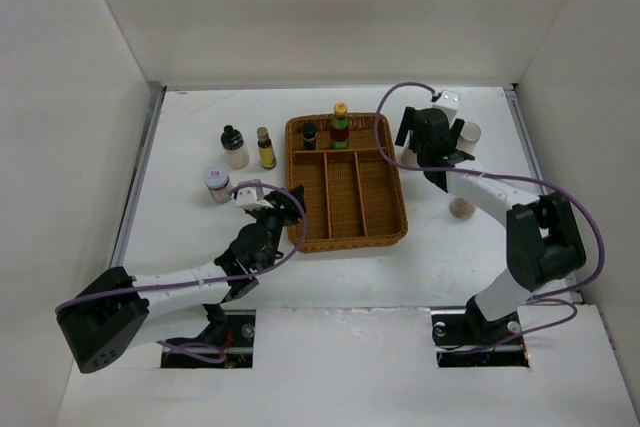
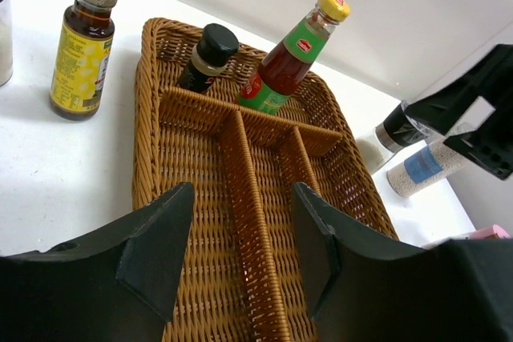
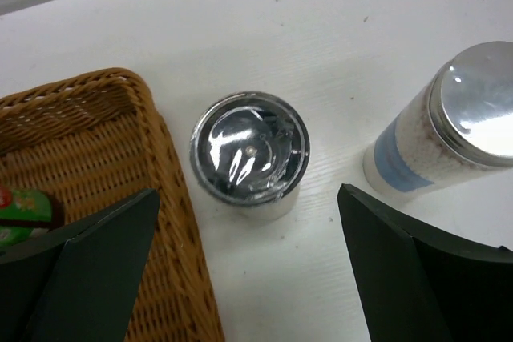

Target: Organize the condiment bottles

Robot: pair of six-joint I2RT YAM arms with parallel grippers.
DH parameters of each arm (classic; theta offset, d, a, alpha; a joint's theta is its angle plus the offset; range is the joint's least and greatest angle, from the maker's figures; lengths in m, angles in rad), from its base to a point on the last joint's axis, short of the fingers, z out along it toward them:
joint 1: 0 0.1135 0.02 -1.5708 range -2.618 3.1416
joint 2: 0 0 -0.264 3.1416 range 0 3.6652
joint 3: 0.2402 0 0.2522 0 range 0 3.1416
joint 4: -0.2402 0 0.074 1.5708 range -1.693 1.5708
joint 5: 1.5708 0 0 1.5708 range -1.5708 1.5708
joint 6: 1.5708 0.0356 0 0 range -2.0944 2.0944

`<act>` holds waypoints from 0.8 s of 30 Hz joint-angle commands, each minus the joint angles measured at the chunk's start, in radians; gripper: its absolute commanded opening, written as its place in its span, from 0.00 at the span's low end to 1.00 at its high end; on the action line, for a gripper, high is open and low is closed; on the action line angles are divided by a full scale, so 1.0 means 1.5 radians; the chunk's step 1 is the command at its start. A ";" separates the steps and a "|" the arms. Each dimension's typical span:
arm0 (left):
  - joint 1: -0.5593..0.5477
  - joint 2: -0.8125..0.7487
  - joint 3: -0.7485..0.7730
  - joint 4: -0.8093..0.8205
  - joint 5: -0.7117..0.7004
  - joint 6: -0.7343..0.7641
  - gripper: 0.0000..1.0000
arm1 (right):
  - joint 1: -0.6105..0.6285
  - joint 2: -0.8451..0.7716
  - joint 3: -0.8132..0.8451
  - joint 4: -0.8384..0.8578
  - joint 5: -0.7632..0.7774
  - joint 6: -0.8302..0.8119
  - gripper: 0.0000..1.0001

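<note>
The right jaws stood wide apart over a shiny-topped bottle, one on each side, not touching it. That bottle stood upright on the table, just beside the back right corner of the basket — the basket wall was close to one jaw. A blue-label bottle stood near the other jaw. The left jaws were apart too, holding nothing, over the basket's left edge. In the basket's back part stood a dark bottle and a red sauce bottle. Left of the basket stood an amber bottle, a black-capped bottle and a small jar. The table was white — white walls stood around it.
</note>
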 commanded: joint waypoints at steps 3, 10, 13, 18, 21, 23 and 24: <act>0.003 0.007 0.022 0.026 0.015 -0.004 0.50 | -0.032 0.068 0.082 0.003 -0.034 0.008 0.99; 0.004 0.019 0.024 0.027 0.017 -0.004 0.50 | -0.040 0.120 0.128 0.020 -0.038 -0.007 0.75; 0.004 0.018 0.025 0.027 0.020 -0.005 0.50 | -0.036 0.100 0.121 0.045 -0.027 -0.024 0.57; 0.005 0.024 0.025 0.030 0.022 -0.006 0.50 | 0.001 0.007 0.105 0.101 -0.001 -0.056 0.51; 0.006 0.027 0.027 0.030 0.025 -0.007 0.50 | 0.035 -0.009 0.133 0.102 0.005 -0.092 0.51; 0.006 0.029 0.027 0.030 0.025 -0.007 0.50 | 0.049 0.002 0.158 0.102 0.003 -0.100 0.51; 0.005 0.027 0.027 0.030 0.025 -0.007 0.50 | 0.056 0.011 0.169 0.101 0.000 -0.101 0.51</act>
